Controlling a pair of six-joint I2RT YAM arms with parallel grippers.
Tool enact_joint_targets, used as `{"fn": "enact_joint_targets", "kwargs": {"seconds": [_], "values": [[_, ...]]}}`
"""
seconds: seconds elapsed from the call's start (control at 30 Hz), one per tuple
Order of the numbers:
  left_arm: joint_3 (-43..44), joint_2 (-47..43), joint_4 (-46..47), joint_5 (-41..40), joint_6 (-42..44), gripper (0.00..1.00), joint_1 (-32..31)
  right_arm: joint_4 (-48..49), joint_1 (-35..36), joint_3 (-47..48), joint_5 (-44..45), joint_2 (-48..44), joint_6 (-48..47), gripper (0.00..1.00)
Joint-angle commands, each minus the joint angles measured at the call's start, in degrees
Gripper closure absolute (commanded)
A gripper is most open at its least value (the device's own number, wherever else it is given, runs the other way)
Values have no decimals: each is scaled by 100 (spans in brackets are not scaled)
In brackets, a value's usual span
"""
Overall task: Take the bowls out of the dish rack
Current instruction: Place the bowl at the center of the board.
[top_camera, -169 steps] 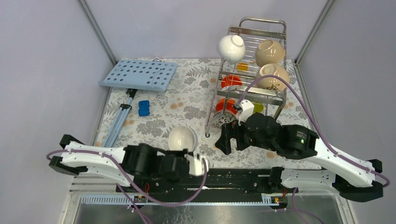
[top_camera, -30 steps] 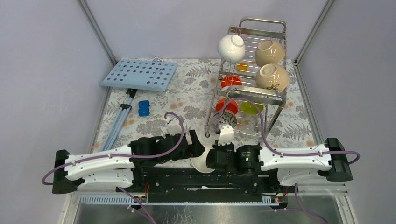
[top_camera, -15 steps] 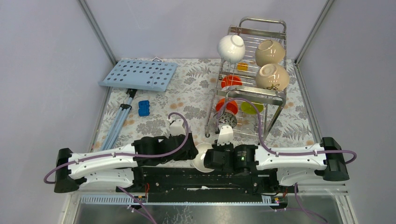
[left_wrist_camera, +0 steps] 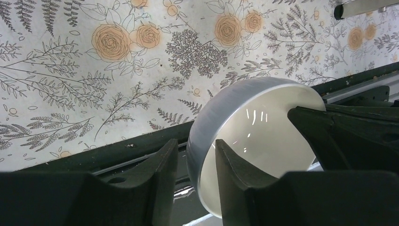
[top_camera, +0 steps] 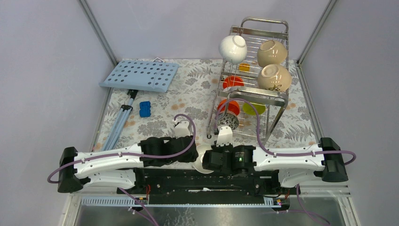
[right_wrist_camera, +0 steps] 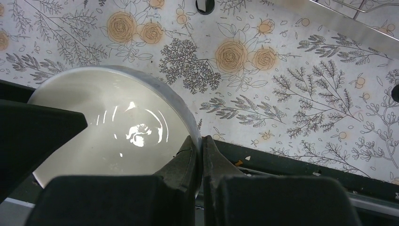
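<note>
The white bowl [left_wrist_camera: 263,122] is between the two grippers, over the black rail [left_wrist_camera: 117,151] at the table's near edge. Open flowered cloth [top_camera: 160,117] lies beyond both sets of jaws. The right gripper [right_wrist_camera: 198,143] is clenched on one side of the rim, one finger inside and one outside. The left gripper [left_wrist_camera: 195,150] straddles the opposite rim the same way; whether its jaws press the wall cannot be told. The bowl is tipped up, mouth facing back toward both jaws, underside hidden. From above, the arms cover most of it. The dish rack [top_camera: 263,96] stands beyond the right jaws, with other bowls [top_camera: 272,52] on it.
</note>
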Motion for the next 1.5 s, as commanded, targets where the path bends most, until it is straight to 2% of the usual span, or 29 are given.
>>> {"fn": "enact_joint_targets", "kwargs": {"seconds": [0.0, 0.17, 0.37, 0.47, 0.6, 0.7, 0.9, 1.07, 1.2, 1.47], "values": [[214, 78, 36, 71, 26, 61, -1, 56, -37, 317, 442, 1, 227, 100], [172, 122, 38, 88, -21, 68, -13, 105, -42, 330, 459, 68, 239, 100], [166, 100, 19, 33, -24, 88, -14, 150, -40, 309, 446, 109, 245, 100], [185, 113, -27, 9, -32, 87, -14, 134, -40, 300, 459, 100, 265, 100], [238, 143, -105, 6, -54, 68, -10, 79, -40, 306, 509, 94, 306, 100], [288, 175, -221, -27, -74, 62, -19, 39, -35, 309, 544, 100, 319, 100], [342, 157, -369, -57, -129, 63, -18, 7, -39, 325, 580, 166, 340, 100], [399, 188, -407, -73, -112, 77, -46, -98, -45, 410, 655, 290, 352, 100], [409, 259, -400, -75, -103, 82, -73, -66, -48, 439, 641, 338, 340, 100], [446, 437, -384, -74, -94, 74, -103, -16, -45, 522, 631, 320, 249, 100]]}}
